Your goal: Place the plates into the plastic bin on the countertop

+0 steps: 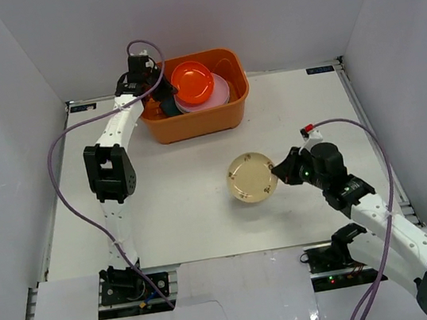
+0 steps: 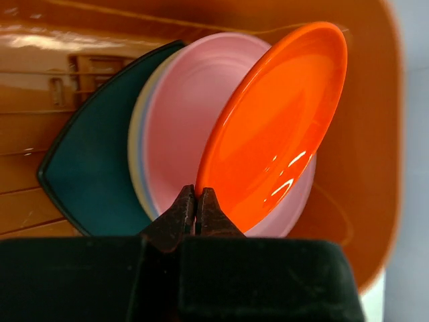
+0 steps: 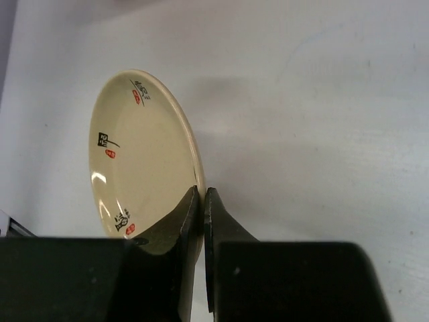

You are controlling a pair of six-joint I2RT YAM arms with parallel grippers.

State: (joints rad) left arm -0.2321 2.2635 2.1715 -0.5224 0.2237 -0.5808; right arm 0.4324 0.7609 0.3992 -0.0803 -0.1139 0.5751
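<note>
The orange plastic bin [image 1: 200, 122] stands at the back of the white countertop [image 1: 181, 213]. My left gripper [image 2: 196, 201] is shut on the rim of a red plate [image 2: 275, 127], held tilted over a pink plate [image 2: 181, 121] and a teal square plate [image 2: 87, 168] inside the bin [image 2: 375, 168]. The red plate [image 1: 191, 81] shows in the top view too, with the left gripper [image 1: 162, 95] at its left. My right gripper [image 3: 202, 201] is shut on the rim of a beige patterned plate [image 3: 141, 161], held above the countertop mid-table [image 1: 251, 177]. The right gripper [image 1: 281, 170] is at its right edge.
White panels wall the table on the left, back and right. A purple cable runs along each arm. A pale blue rim shows under the pink plate in the left wrist view. A cream-yellow rim shows under the pale blue one.
</note>
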